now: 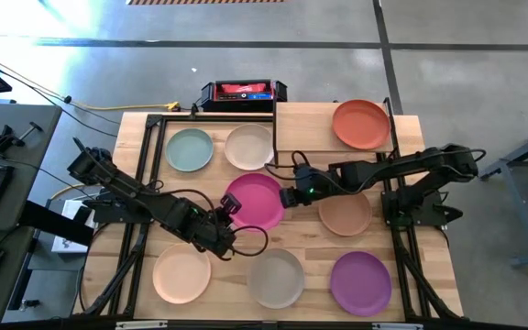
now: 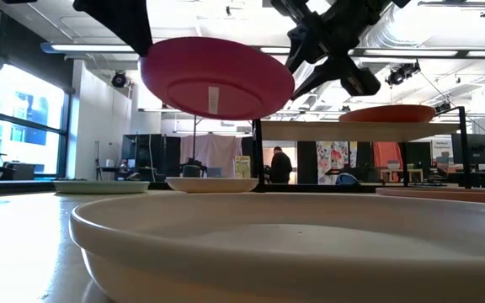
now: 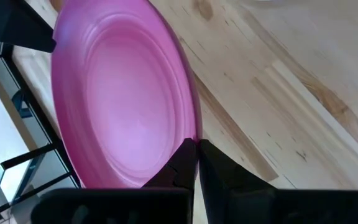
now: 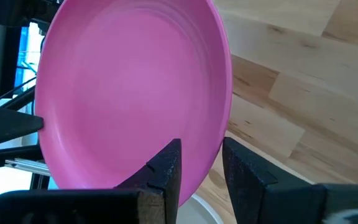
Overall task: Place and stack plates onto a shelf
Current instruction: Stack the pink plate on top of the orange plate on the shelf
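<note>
No text, label, brand or number can be read. The red and black box (image 1: pixel 243 93) at the table's (image 1: pixel 429 266) far edge bears a pale mark too small to make out; wall posters (image 2: pixel 333 160) are likewise illegible.
</note>
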